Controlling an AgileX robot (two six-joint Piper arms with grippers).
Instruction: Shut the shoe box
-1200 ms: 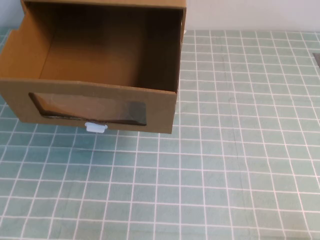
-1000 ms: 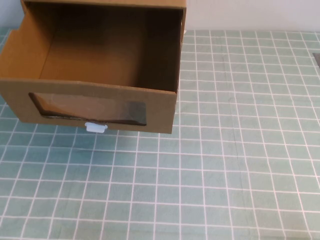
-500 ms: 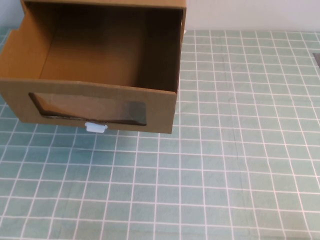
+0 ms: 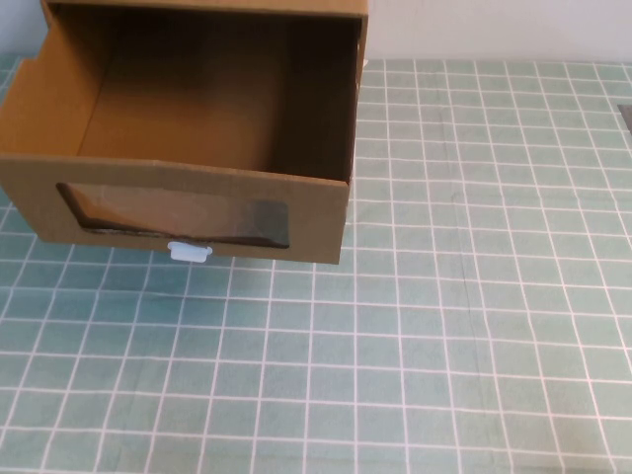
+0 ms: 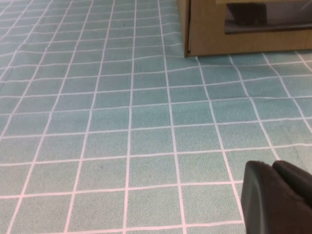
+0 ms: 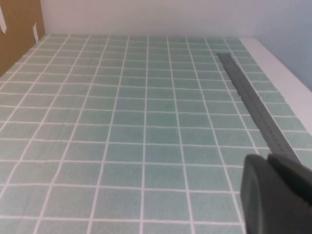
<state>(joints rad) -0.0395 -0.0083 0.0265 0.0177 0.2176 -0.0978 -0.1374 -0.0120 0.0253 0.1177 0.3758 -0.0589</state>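
The shoe box (image 4: pixel 316 212) stands at the far left of the table with its brown cardboard drawer pulled out toward me and empty inside. Its front carries a dark clear window (image 4: pixel 178 215) and a small white pull tab (image 4: pixel 189 252) just below. Neither arm appears in the high view. In the left wrist view my left gripper (image 5: pixel 274 167) hovers low over the tiled cloth, fingers pressed together and holding nothing, with the box's front corner (image 5: pixel 204 34) some way ahead. My right gripper (image 6: pixel 269 160) is also shut and empty, far from the box's side (image 6: pixel 19 22).
A green cloth with a white grid (image 4: pixel 444 326) covers the table. A grey metal strip (image 6: pixel 253 107) lies along the table's right edge, seen at the high view's border (image 4: pixel 626 117). A white wall (image 4: pixel 494 28) rises behind the table.
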